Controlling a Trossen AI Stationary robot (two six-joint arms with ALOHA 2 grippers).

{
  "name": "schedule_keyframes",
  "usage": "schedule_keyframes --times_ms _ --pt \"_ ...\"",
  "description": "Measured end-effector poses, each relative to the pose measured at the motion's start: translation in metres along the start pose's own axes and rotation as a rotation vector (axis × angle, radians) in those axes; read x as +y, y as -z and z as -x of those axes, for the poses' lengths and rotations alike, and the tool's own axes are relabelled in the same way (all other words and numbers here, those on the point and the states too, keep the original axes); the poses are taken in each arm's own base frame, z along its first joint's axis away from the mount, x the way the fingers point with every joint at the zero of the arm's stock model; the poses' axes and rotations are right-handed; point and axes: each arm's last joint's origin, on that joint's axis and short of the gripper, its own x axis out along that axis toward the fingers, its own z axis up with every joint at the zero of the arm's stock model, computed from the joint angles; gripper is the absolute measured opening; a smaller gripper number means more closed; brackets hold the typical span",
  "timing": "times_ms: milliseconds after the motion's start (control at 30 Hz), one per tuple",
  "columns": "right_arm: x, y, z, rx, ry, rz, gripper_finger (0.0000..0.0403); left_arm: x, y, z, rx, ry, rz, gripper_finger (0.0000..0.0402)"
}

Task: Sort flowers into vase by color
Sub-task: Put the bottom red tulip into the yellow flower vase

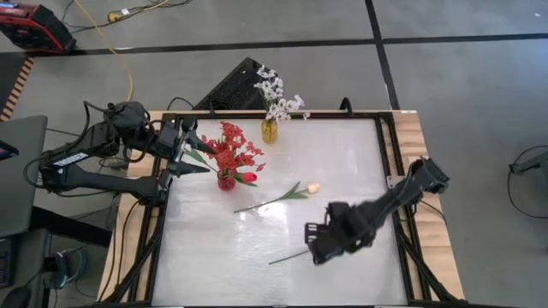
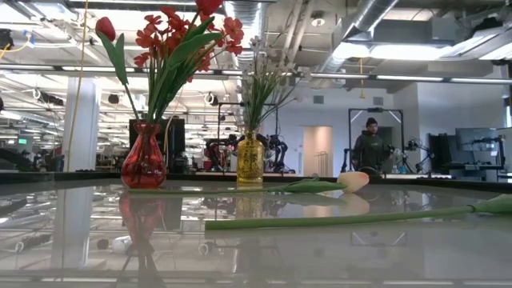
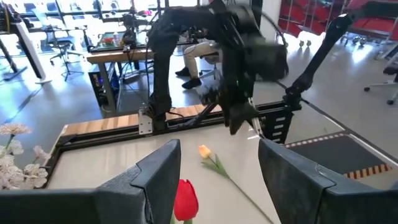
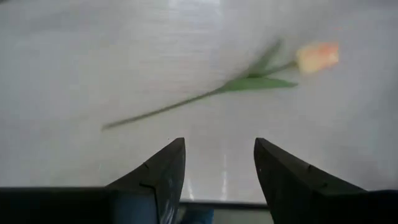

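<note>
A red vase (image 1: 225, 180) (image 2: 144, 162) holds red blossom sprays and a red tulip (image 3: 185, 199). A yellow vase (image 1: 270, 131) (image 2: 250, 160) holds white blossoms. One cream tulip (image 1: 312, 187) (image 4: 317, 56) lies flat on the table. A second green stem (image 1: 287, 256) (image 2: 336, 216) also lies flat, its head hidden under my right gripper. My left gripper (image 1: 190, 152) (image 3: 219, 149) is open, level beside the red vase's left. My right gripper (image 1: 315, 244) (image 4: 219, 143) is open above the table, facing the cream tulip.
The white table (image 1: 342, 154) is ringed by a dark frame and wooden edges (image 1: 411, 137). Between the vases and my right arm lies the cream tulip. A person (image 2: 370, 144) stands in the room beyond the far edge.
</note>
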Motion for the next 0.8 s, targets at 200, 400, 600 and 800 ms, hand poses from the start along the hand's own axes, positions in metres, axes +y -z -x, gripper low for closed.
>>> schedule_keyframes --times_ms 200,400,600,800 --pt "-0.006 0.016 -0.064 0.005 -0.023 -0.156 0.0217 0.0 -0.003 0.0 -0.028 -0.002 0.022 0.0206" --pt "-0.003 0.006 -0.114 0.009 -0.105 -0.208 0.0217 0.001 -0.006 0.0 -0.062 -0.002 0.079 0.0206" --pt "-0.011 0.003 -0.133 0.029 -0.08 -0.212 0.0217 0.001 -0.006 0.0 -0.061 -0.001 0.123 0.0206" --pt "-0.016 0.007 -0.134 -0.015 -0.087 0.085 0.0217 0.001 -0.006 0.0 -0.059 -0.003 0.122 0.0206"
